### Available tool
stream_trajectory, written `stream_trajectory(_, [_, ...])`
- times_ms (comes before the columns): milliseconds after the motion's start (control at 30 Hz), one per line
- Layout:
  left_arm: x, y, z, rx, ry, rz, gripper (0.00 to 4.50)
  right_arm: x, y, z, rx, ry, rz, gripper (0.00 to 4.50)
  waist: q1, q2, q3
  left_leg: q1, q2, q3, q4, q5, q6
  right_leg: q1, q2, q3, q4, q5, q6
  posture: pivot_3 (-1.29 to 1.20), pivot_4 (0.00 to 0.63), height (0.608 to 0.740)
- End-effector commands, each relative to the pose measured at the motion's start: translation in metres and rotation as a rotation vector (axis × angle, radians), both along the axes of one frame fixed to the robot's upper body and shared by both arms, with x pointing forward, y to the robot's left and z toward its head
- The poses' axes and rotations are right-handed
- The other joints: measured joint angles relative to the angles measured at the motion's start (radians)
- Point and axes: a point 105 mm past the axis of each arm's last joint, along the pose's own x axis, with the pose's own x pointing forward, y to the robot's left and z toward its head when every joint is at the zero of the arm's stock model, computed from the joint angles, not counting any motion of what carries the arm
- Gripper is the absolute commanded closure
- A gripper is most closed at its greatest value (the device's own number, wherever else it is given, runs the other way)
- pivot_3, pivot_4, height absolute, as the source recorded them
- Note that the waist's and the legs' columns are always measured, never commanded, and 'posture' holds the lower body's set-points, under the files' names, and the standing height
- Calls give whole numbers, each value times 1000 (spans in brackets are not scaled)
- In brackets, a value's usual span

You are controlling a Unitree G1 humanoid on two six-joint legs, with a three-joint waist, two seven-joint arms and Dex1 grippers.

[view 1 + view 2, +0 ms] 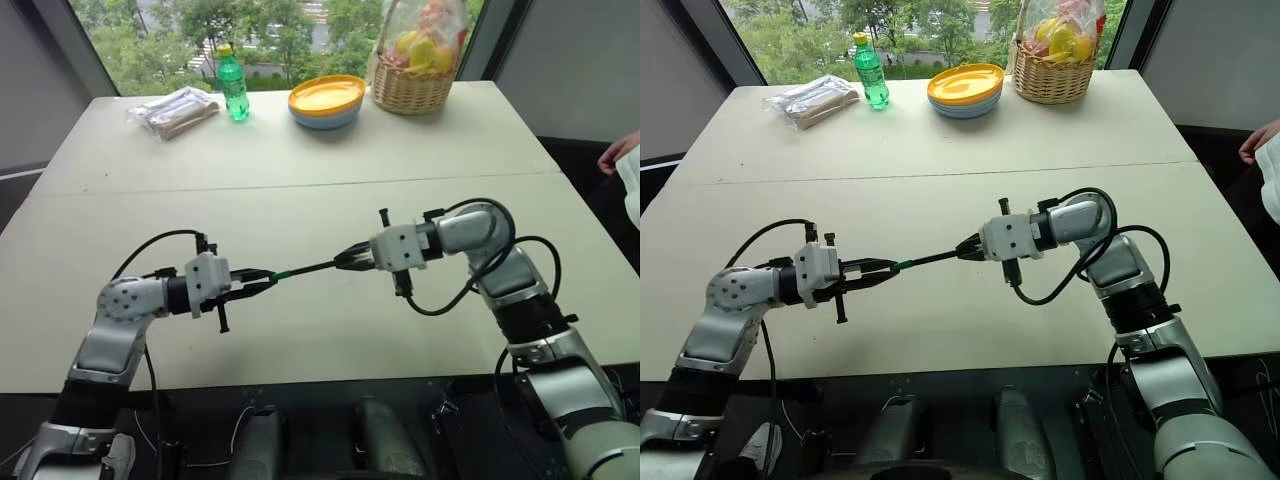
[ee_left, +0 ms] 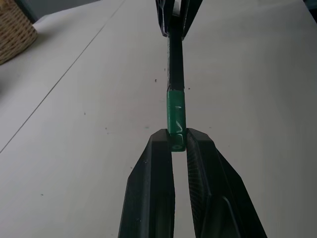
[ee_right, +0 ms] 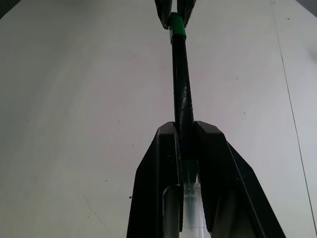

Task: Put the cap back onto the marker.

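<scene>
At centre frame the right gripper pinches the cap (image 2: 176, 116) onto the marker (image 1: 315, 267) clamped by the left gripper; any misalignment could jam it crooked.

Pale table (image 1: 300, 190) (seam across): bottle (image 1: 233, 84), bowls (image 1: 326, 102), basket (image 1: 412, 85), wrapped packet (image 1: 175, 110).

The marker's (image 3: 181, 94) tip is between the right pincer's (image 3: 187, 130) fingers.
</scene>
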Motion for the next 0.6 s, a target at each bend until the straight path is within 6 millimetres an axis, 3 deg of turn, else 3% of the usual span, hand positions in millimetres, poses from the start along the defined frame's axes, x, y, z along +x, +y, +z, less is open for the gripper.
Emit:
stream_trajectory(33, [-5, -22, 18, -61, -70, -51, 4500, -24, 33, 19, 73, -86, 177, 4451, 0, 0, 0, 0, 0, 0, 0, 0, 0, 0, 0, 0, 0, 0, 0, 0, 150, 740])
stream_trajectory(600, [-10, -35, 23, -73, -95, -86, 4500, -39, 38, 15, 84, -40, 214, 4451, 1, 0, 0, 0, 0, 0, 0, 0, 0, 0, 0, 0, 0, 0, 0, 0, 150, 740])
